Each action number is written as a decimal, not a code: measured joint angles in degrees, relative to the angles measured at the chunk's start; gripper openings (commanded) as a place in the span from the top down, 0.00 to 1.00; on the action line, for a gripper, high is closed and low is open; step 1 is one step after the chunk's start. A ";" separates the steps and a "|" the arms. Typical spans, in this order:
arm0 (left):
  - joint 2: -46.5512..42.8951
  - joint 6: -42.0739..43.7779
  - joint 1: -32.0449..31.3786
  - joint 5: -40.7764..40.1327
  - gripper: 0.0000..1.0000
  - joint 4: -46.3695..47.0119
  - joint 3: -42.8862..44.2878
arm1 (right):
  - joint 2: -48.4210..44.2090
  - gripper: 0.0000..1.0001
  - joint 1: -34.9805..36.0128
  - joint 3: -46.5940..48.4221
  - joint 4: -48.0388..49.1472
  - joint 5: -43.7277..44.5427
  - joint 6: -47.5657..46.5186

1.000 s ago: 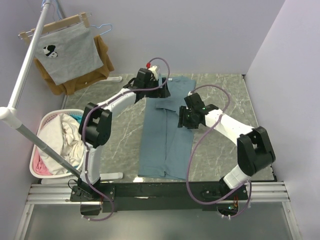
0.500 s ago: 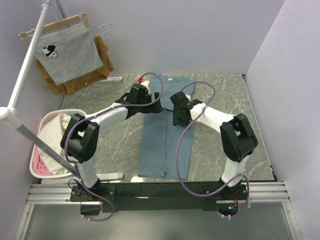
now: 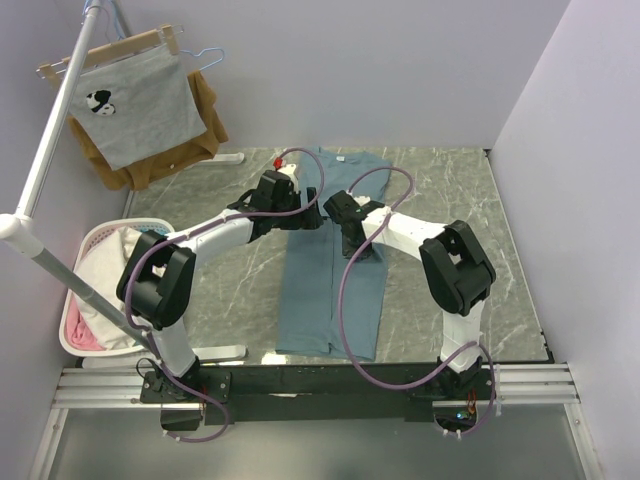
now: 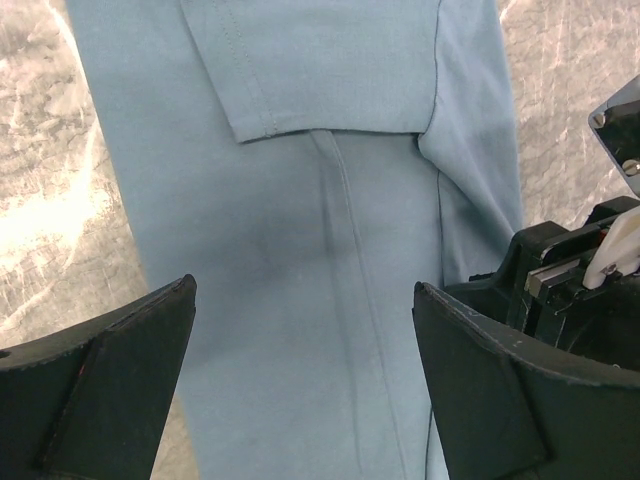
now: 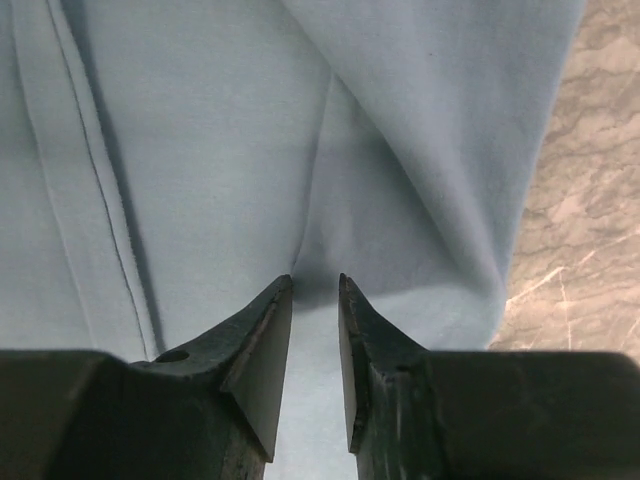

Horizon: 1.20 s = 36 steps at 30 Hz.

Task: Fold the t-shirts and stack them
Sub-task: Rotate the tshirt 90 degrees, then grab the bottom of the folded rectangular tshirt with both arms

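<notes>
Teal t-shirt (image 3: 330,290), small neck label (image 3: 344,157)

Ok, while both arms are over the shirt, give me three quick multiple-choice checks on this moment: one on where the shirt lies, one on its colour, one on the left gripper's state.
1. Where does the t-shirt lie?
A. In the laundry basket
B. On a hanger
C. Flat on the table, folded into a long strip

2. What colour is it?
A. Grey
B. Dusty teal-blue
C. Brown

3. How is the left gripper?
A. Wide open above the t-shirt
B. Shut on a sleeve
C. Out of view

Answers:
1 C: the top view shows the strip running down the marbled top between the two arms.
2 B: every view shows that same blue cloth.
3 A: in the left wrist view its jaws stand far apart, with only flat cloth between them.
</notes>
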 measured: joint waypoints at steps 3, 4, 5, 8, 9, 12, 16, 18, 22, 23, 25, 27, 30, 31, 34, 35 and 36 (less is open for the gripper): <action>0.00 0.00 0.00 0.00 0.05 0.00 0.00 | 0.17 0.69 0.11 0.15 -0.52 0.72 0.42; 0.00 0.00 0.00 0.00 0.05 0.00 0.00 | 0.26 0.69 0.22 0.15 -0.68 0.92 0.48; 0.00 0.00 0.00 0.00 0.05 0.00 0.00 | 0.39 0.69 0.22 0.15 -0.72 1.09 0.50; 0.00 0.00 0.00 0.00 0.05 0.00 0.00 | 0.74 0.71 0.22 0.15 -0.72 1.22 0.52; 0.00 0.00 0.00 0.00 0.05 0.00 0.00 | 0.81 0.71 0.22 0.15 -0.72 1.20 0.55; 0.00 0.00 -0.02 0.00 0.05 0.00 0.00 | 0.94 0.67 0.33 0.15 -0.70 1.18 0.61; 0.00 0.00 0.00 -0.02 0.05 0.00 0.00 | 0.96 0.63 0.33 0.15 -0.61 0.74 0.68; 0.00 0.00 0.00 -0.02 0.05 0.00 0.00 | 0.96 0.63 0.33 0.15 -0.61 0.35 0.68; 0.00 0.02 0.00 0.00 0.05 0.00 0.00 | 1.05 0.64 0.42 0.24 -0.61 -0.33 0.72; 0.00 0.00 0.00 -0.02 0.05 0.00 0.00 | 1.22 0.65 0.44 0.28 -0.61 -0.46 0.72; 0.00 0.02 0.00 -0.02 0.05 0.00 0.00 | 1.81 0.67 0.59 0.44 -0.61 -0.50 0.76; 0.00 0.02 0.00 -0.02 0.05 0.00 0.00 | 2.23 0.80 0.70 0.98 -0.68 -0.48 0.79; 0.00 0.02 0.00 -0.02 0.05 0.00 0.00 | 2.34 0.95 0.98 1.11 -0.61 -0.37 0.87; 0.00 0.02 0.00 0.00 0.05 0.00 0.00 | 2.32 0.97 1.09 1.09 -0.61 -0.26 0.90; 0.02 0.02 0.00 0.00 0.05 0.00 0.00 | 2.21 0.98 1.53 0.98 -0.61 0.28 0.68; 0.02 0.02 0.00 0.00 0.05 0.00 0.00 | 2.14 0.98 1.75 0.98 -0.70 0.52 0.63; 0.04 0.00 0.00 0.00 0.05 0.00 0.00 | 2.05 0.98 2.05 0.96 -0.76 0.70 0.63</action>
